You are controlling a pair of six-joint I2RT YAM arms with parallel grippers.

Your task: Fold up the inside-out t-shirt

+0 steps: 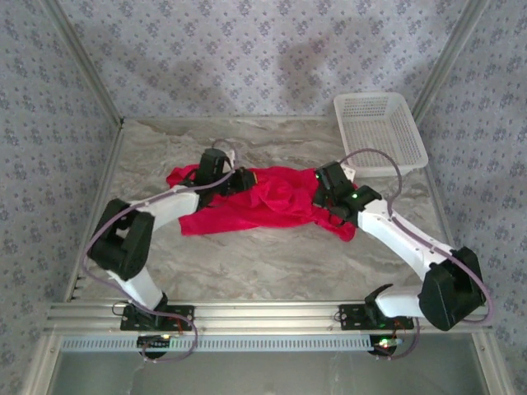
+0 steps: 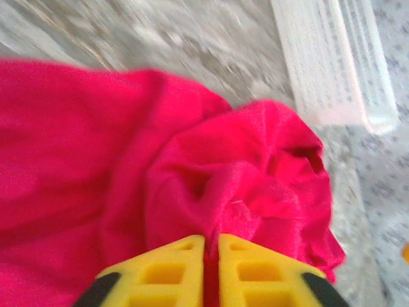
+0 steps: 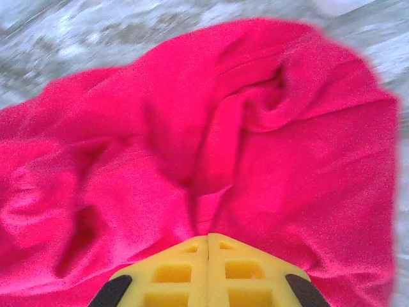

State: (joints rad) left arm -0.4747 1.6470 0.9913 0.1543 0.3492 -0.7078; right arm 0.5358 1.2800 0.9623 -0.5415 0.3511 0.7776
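- Marbled grey tabletop (image 1: 247, 263), smooth and flat.
- Soft red t-shirt (image 1: 272, 206), rumpled, stretched left to right across the middle of the tabletop.
- The left tool (image 2: 211, 240), yellow fingers nearly together, pinches its cloth.
- The right tool (image 3: 208, 238), closed, grips a fold.

A grey marble-patterned table (image 1: 247, 263) carries a red t-shirt (image 1: 272, 199), bunched and rumpled in a wide heap across its middle, and a white plastic basket (image 1: 380, 132) at the far right corner, apparently just clear of the cloth.
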